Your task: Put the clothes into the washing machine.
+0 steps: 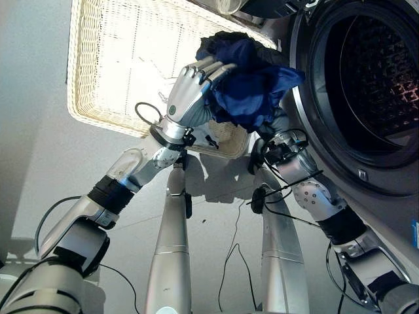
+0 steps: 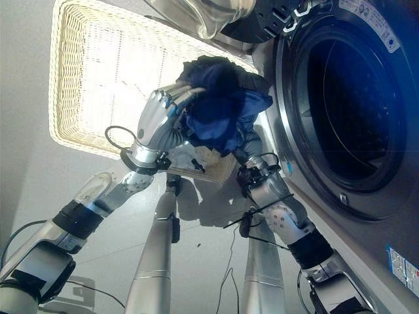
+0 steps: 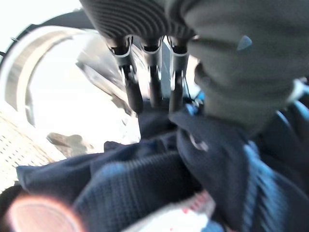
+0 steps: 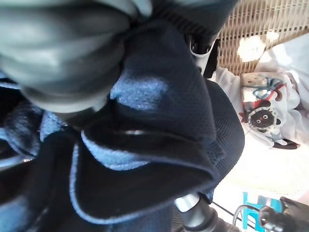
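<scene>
A wicker basket is sitting at about ten o'clock in the eye views, pale and woven, its near rim just under the robot's raised arms. Some white cloth with a printed figure is lying in it, seen past the right wrist.

The left hand is reaching up from seven o'clock, at the centre of the view. Its fingers are curling over the top of a dark blue bundle of clothes, letting go of it on the basket side. In the left wrist view the dark fingertips are touching the navy fabric.

The bundle is hanging between the two hands, above the basket's near corner and just beside the washer's rim. It is not inside the drum yet.

The right hand is coming up from five o'clock under the bundle. Its fingers are buried in the cloth, so I cannot tell whether they are gripping or merely propping it from below. The right wrist view is showing folds of blue mesh pressed close against the dark hand cover.

The washer is standing at three o'clock, with its round opening dark and unobstructed. From the bundle, the opening lies toward two to three o'clock, so the coming move probably needs to carry the clothes rightward past the rim. The right hand is the nearer one to the opening; the left hand is letting go on the far side.
</scene>
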{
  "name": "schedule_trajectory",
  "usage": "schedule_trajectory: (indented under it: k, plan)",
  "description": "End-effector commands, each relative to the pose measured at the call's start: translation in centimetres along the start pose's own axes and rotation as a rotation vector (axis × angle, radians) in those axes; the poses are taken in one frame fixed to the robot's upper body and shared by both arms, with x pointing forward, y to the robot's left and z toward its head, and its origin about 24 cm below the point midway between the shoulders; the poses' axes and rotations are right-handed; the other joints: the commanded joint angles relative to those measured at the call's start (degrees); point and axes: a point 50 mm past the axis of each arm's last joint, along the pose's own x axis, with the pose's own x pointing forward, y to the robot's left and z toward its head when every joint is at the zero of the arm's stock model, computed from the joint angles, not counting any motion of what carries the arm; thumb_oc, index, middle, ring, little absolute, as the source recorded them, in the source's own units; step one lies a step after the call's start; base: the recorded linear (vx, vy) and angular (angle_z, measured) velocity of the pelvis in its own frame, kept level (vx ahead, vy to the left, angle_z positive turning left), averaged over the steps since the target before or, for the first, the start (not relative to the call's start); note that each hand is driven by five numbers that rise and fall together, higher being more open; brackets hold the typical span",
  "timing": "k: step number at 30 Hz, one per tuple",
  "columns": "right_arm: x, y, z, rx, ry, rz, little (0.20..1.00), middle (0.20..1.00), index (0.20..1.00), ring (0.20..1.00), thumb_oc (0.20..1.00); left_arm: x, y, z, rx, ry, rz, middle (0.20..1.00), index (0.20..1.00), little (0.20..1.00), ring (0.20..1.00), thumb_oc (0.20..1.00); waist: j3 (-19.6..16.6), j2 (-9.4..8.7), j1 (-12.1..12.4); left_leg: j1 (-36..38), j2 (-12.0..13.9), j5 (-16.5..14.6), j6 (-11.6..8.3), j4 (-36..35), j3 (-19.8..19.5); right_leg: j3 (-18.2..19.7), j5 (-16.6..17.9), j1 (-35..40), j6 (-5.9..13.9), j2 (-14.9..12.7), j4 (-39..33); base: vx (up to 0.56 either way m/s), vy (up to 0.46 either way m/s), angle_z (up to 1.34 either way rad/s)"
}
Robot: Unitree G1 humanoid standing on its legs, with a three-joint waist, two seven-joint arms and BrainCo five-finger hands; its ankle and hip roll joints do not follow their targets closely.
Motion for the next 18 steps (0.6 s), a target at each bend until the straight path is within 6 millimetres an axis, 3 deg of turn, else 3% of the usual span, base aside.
schedule_trajectory:
  k: [1, 18]
  plan:
    - [0.3, 3.7, 1.6, 0.099, -0.141, 0.155, 0.2, 0.2, 0.2, 0.2, 0.2, 1.1, 0.5, 1.8, -0.106, 0.002, 0.127, 1.0, 1.0, 1.0, 1.0, 1.0, -1.2, 3.4, -1.0, -1.4, -6.3, 0.7, 5.23, 1.0, -1.1, -5.6, 5.7, 3.0, 5.36, 2.2, -5.5, 0.0, 0.0, 0.0]
    - [-1.1, 0.2, 5.8, 0.08, -0.409, 0.016, 0.2, 0.2, 0.2, 0.2, 0.2, -1.0, 0.1, -0.9, -0.118, 0.22, 0.062, 1.0, 1.0, 1.0, 1.0, 1.0, -1.2, 3.08, -1.5, -1.2, -6.1, 0.5, 5.36, 1.3, -0.9, -5.5, 5.9, 3.1, 5.58, 2.2, -5.0, 0.0, 0.0, 0.0]
